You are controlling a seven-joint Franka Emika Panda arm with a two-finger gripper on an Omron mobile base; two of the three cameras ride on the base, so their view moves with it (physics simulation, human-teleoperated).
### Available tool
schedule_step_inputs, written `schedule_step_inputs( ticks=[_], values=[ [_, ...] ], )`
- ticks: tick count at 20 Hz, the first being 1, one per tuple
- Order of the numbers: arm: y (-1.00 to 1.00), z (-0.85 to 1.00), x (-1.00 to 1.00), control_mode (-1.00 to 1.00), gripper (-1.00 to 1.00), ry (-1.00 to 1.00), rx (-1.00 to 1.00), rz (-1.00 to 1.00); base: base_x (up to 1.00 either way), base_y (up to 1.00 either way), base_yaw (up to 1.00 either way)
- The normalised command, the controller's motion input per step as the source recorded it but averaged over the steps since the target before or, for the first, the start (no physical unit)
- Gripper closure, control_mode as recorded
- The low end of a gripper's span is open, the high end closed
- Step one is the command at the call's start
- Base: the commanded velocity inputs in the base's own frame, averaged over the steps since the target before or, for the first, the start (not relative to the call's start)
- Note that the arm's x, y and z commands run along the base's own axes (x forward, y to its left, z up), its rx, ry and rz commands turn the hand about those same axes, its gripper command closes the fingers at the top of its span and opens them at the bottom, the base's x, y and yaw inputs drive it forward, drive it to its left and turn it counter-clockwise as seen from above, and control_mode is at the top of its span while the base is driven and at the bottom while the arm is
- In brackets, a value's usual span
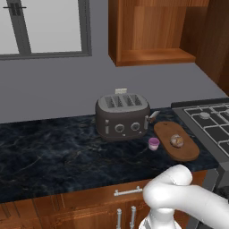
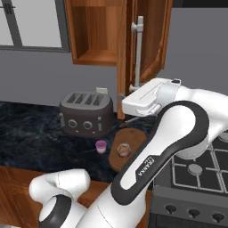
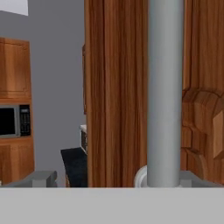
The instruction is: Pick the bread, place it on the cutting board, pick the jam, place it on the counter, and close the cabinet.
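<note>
Right base view, nearest the camera, shows the white arm bending up from the lower left, and its hand reaches to the lower end of the grey bar handle [image 2: 139, 53] on the open cabinet [image 2: 151, 40] door. The pincer [image 2: 132, 99] is at the foot of that handle, but the hand covers its fingers, so I cannot tell how far they are open or whether they hold the bar. In the hand view the handle [image 3: 164, 87] stands as a thick grey column very close in front, with the panelled door [image 3: 118, 87] directly behind it; the finger tips are not clear there.

Below and in front of the hand, on the tabletop [image 2: 26, 129] near its front edge, the jam [image 2: 101, 146] stands upright. It is just beside the left edge of the cutting board [image 2: 133, 140] and does not touch it as far as I can see. The bread [image 2: 123, 149] lies on the cutting board, toward the front part of it. In the left base view the jam [image 1: 154, 143] stands left of the cutting board [image 1: 188, 150], and the bread [image 1: 176, 141] rests near the middle of the board. Both are well below the pincer and apart from it.

Behind the jam, toward the back edge of the tabletop [image 1: 53, 147], stands a dark grey toaster [image 1: 121, 116]. At the right end of the tabletop begins a stove [image 1: 210, 123]. Farthest and highest is the cabinet [image 1: 152, 31] on the wall, its inside shelf open to view.
</note>
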Motion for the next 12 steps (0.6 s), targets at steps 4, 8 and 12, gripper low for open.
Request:
schedule_step_inputs(
  ticks=[4,8,12],
  values=[
    [0.35,0.00,0.00,-1.00,-1.00,0.00,0.00,-0.03,0.00,0.00,0.00],
    [0.34,0.00,0.00,-1.00,-1.00,0.00,0.00,-0.05,0.00,0.00,0.00],
    [0.36,0.00,0.00,-1.00,-1.00,0.00,0.00,-0.08,0.00,0.00,0.00]
  ],
)
